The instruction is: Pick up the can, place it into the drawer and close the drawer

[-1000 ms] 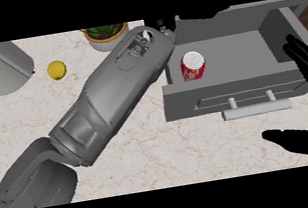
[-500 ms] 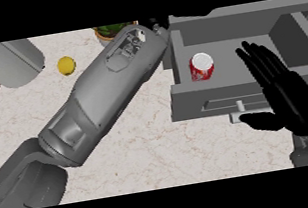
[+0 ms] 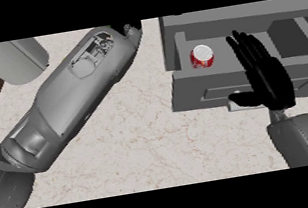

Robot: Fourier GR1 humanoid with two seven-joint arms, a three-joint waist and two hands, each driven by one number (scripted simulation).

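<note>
Forearms: two grey ones rise from the lower edge; the left forearm [image 3: 68, 109] runs diagonally up toward the counter's far side, the right forearm [image 3: 304, 138] stands short at lower right.
Counter: one pale marbled countertop [image 3: 134, 149], with dark wood floor showing at its left edge.
Right hand: one black right hand [image 3: 265, 76], fingers straight and together, flat over the drawer's front, holding nothing.
Drawer: one grey drawer [image 3: 183, 78], pulled open; its front face is partly covered by the hand.
Can: one red can [image 3: 203, 57] with a pale top, upright inside the drawer, near its left wall.
Left hand: only a dark bit of the left hand [image 3: 130, 27] shows at the top; cannot tell its fingers.
Appliance: one rounded grey object [image 3: 12, 60] at far left.
</note>
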